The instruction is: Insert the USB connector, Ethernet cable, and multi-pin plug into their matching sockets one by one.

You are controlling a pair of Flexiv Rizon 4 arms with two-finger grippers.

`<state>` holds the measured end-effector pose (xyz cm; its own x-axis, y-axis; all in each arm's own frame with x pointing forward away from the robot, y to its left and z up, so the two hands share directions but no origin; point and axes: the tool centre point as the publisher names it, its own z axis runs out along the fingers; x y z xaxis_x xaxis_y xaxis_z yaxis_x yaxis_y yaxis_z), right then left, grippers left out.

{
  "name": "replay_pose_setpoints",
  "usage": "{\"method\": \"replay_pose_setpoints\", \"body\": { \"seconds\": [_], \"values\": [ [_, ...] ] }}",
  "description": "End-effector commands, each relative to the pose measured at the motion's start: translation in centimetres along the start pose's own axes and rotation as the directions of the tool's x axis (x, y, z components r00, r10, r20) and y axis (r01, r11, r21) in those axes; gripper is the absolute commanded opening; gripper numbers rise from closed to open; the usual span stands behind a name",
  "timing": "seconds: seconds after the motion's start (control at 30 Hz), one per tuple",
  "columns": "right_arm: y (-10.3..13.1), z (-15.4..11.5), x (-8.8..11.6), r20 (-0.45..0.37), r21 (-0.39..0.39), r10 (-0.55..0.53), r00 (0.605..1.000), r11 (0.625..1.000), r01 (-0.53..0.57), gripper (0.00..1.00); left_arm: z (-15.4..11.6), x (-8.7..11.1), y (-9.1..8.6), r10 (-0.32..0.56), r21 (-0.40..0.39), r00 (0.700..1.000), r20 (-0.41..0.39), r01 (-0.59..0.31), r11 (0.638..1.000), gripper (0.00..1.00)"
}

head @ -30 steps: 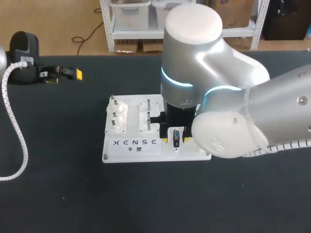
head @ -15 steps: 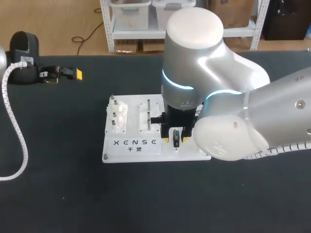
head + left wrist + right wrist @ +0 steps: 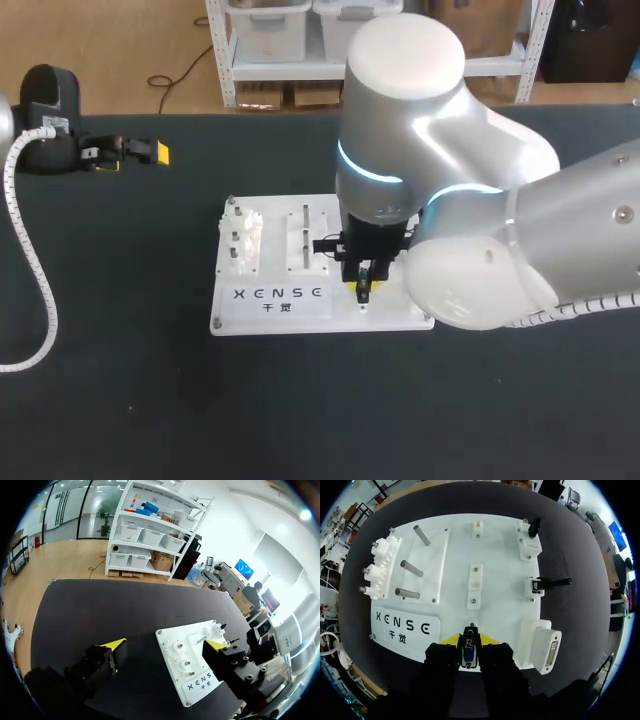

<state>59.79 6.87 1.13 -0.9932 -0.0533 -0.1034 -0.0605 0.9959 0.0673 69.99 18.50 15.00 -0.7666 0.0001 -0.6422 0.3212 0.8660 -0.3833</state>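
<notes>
A white fixture board (image 3: pixel 275 310) lies mid-table. At its front edge a small black multi-pin plug (image 3: pixel 362 280) with a blue face stands upright, and my right gripper (image 3: pixel 362 289) is shut on it from both sides. In the right wrist view the plug (image 3: pixel 469 651) sits between the yellow-tipped fingers, with the white multi-pin socket block (image 3: pixel 543 647) to one side. A black connector (image 3: pixel 551 582) lies in a holder at the board's edge, and another black plug (image 3: pixel 534 527) stands at the far corner. My left gripper (image 3: pixel 133 158) rests open and empty at the table's back left, its fingers (image 3: pixel 112 644) wide apart.
White gears on pegs (image 3: pixel 243 240) and metal posts (image 3: pixel 412 570) fill the board's left part. A white corrugated hose (image 3: pixel 35 270) runs down the table's left side. My right arm's large body hangs over the board's right half.
The right gripper's fingers have drawn together onto the multi-pin plug. The right arm has shifted slightly right. The left arm has not moved.
</notes>
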Motion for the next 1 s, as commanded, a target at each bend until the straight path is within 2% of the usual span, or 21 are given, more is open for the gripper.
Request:
{"method": "replay_pose_setpoints", "body": {
  "seconds": [0.03, 0.43, 0.77, 1.0],
  "values": [
    [-0.3, -0.6, 0.3, 0.028, -0.012, -0.009, 1.000, 1.000, 0.009, 0.00, 0.0, 0.0, 0.0, 0.000, 0.000, 1.000, 0.000, 0.000, 1.000, 1.00],
    [-0.9, -4.2, -0.8, 0.117, -0.035, -0.024, 0.993, 0.999, 0.028, 0.00, 0.0, 0.0, 0.0, 0.000, 0.000, 1.000, 0.000, 0.000, 1.000, 1.00],
    [-4.2, -7.8, -1.2, 0.139, -0.027, 0.029, 0.990, 0.999, -0.025, 0.00, 0.0, 0.0, 0.0, 0.000, 0.000, 1.000, 0.000, 0.000, 1.000, 1.00],
    [-6.1, -8.2, -0.8, 0.140, 0.020, 0.051, 0.989, 0.998, -0.054, 0.00, 0.0, 0.0, 0.0, 0.000, 0.000, 1.000, 0.000, 0.000, 1.000, 1.00]
  ]
}}
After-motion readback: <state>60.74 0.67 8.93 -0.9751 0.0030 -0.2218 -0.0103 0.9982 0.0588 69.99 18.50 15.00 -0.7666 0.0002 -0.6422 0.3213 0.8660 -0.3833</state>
